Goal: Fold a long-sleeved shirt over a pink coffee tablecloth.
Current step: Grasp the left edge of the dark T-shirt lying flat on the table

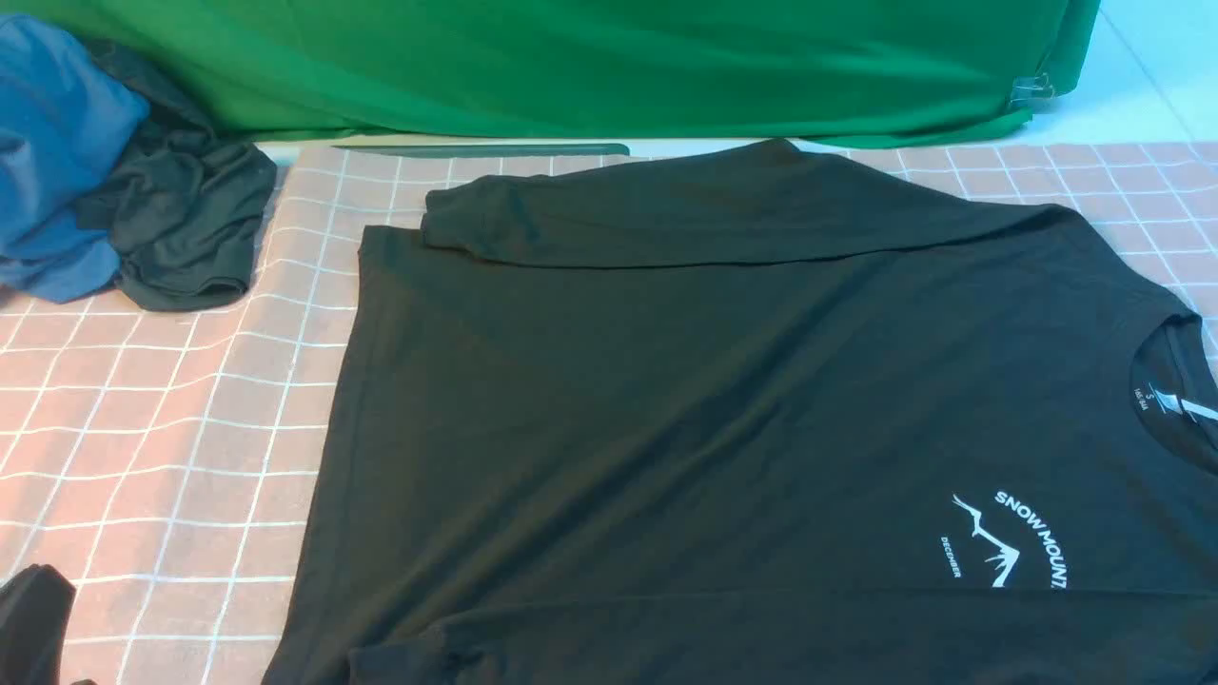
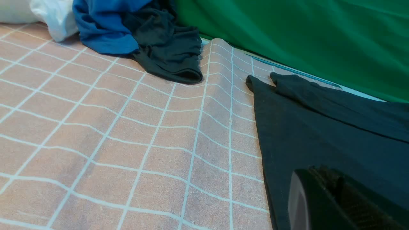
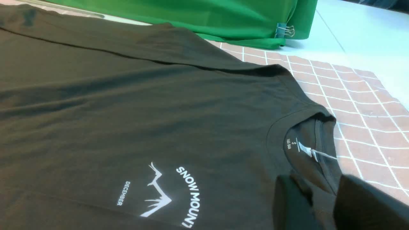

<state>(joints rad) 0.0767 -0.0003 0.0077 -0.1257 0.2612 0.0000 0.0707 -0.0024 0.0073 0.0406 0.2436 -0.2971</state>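
The black long-sleeved shirt lies flat on the pink coffee tablecloth, neck to the right, white mountain logo facing up. One sleeve is folded across its far side, and another fold runs along the near edge. My left gripper shows at the near left corner, apart from the shirt; in the left wrist view this gripper is shut with nothing in it. My right gripper is out of the front view; its fingers stand apart well above the table, holding nothing.
A blue garment and a smaller dark one are bunched at the far left. A bright green cloth hangs along the back, held by a clip. Bare white table shows at the far right.
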